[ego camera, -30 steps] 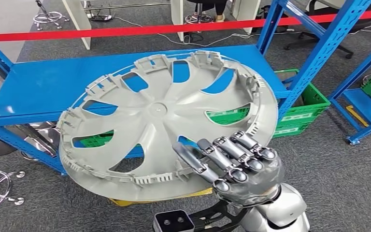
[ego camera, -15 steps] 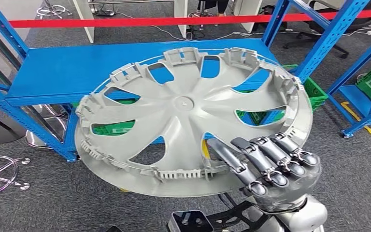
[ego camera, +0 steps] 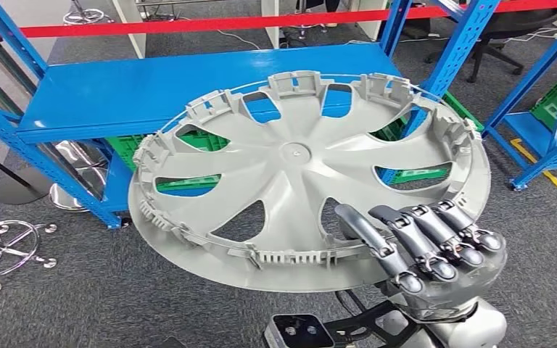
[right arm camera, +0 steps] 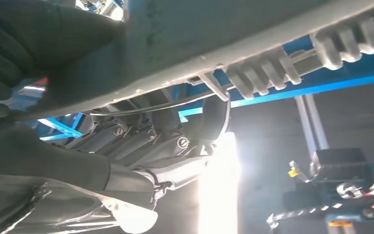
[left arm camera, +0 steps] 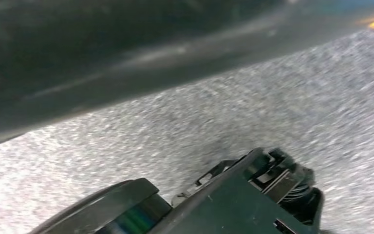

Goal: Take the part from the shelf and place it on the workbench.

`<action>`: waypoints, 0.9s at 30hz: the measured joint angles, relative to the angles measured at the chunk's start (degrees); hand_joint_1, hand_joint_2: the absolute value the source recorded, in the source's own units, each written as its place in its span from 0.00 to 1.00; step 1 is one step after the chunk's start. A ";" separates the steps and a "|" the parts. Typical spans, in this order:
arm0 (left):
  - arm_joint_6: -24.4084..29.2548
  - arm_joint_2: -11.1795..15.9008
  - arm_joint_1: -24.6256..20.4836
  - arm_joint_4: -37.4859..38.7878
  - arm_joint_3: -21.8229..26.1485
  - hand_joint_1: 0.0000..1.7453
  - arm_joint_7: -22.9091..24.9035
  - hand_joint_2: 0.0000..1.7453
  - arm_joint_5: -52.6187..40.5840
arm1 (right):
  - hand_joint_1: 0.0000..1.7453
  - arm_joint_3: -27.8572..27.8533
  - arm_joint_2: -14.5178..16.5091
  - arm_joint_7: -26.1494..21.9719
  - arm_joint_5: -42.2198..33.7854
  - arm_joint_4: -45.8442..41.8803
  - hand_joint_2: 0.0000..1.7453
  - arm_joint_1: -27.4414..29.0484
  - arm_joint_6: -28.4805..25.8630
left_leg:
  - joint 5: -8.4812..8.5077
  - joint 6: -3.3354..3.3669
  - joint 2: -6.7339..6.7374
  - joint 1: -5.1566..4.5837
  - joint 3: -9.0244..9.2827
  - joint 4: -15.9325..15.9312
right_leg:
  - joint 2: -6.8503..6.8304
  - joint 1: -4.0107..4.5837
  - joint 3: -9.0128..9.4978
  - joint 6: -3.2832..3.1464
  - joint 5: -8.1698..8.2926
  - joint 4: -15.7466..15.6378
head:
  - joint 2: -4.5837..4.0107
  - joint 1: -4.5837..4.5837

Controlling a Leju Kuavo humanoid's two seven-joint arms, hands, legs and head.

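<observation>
Hubcap [ego camera: 297, 174] rides flat on my right hand [ego camera: 421, 250], fingers curled over its near rim, disc spreading forward-left above the shelf [ego camera: 116, 94]; thumb probably underneath.

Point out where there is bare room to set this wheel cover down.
The blue shelf top lies bare from its left upright across to where the grey wheel cover, held by the right hand, blocks the view. Beneath it is crowded: green crates under the shelf, chrome stool bases on the carpet at left.
</observation>
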 joint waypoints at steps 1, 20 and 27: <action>-0.12 0.04 0.00 -0.01 0.02 0.00 0.38 0.00 -0.53 | 1.00 -0.30 0.11 -0.38 0.01 -0.24 1.00 0.46 -0.01 | 1.32 -0.09 0.00 0.13 2.49 -3.01 | -0.02 -0.08 -0.96 0.19 0.27 0.61 | 0.00 0.01; -1.02 -0.38 0.78 -0.03 1.89 0.00 1.91 0.00 -2.55 | 1.00 -3.35 0.80 -0.94 -0.03 -2.90 1.00 3.74 -0.01 | 4.07 3.63 0.34 -0.06 5.71 -15.39 | 0.51 -0.55 -7.25 3.71 -8.25 15.09 | 0.00 0.61; -1.02 -0.83 1.79 -0.01 4.01 0.00 2.44 0.00 -4.37 | 1.00 -5.08 1.44 -0.28 0.01 -4.13 1.00 5.34 -0.01 | 3.68 0.74 0.19 -0.05 -0.19 -11.43 | 0.36 -0.71 4.35 0.77 -1.88 -1.45 | 0.00 0.39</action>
